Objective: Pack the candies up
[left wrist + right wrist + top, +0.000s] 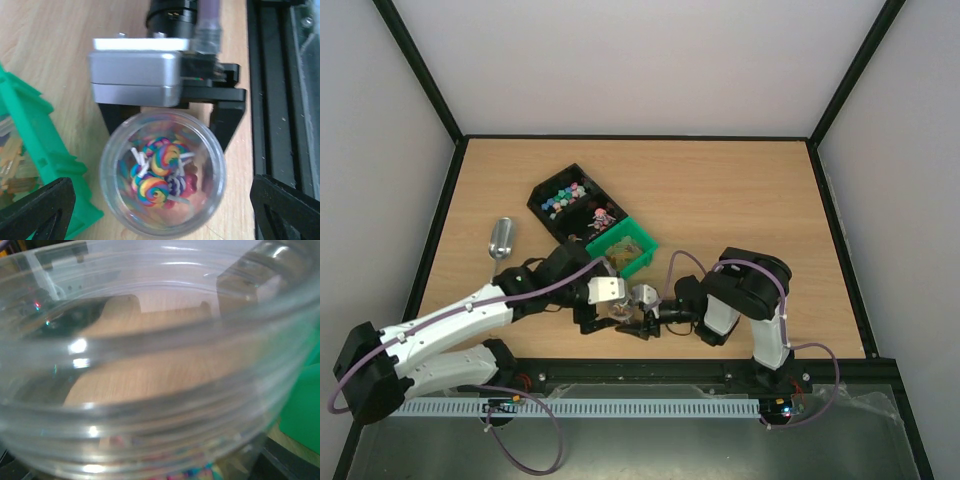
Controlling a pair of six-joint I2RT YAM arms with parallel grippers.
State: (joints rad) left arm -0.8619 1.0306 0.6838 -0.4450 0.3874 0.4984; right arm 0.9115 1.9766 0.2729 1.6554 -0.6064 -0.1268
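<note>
A clear round jar (207, 165) stands on the table near the front edge and holds several rainbow swirl candies (161, 172). It fills the right wrist view (160, 390), where my own fingers are hidden. My right gripper (170, 131) is shut on the jar, one black finger (116, 122) on each side. My left gripper (161, 205) is open, its fingers (37, 207) spread wide either side of the jar without touching it. In the top view the jar (625, 311) sits between the left gripper (608, 316) and the right gripper (640, 318). More candies (565, 196) lie in a black tray (538, 197).
A green bin (642, 250) stands just behind the jar and shows at the left of the left wrist view (37, 145). A metal scoop (502, 238) lies on the table at the left. The black rail (720, 372) runs along the front edge close to the jar.
</note>
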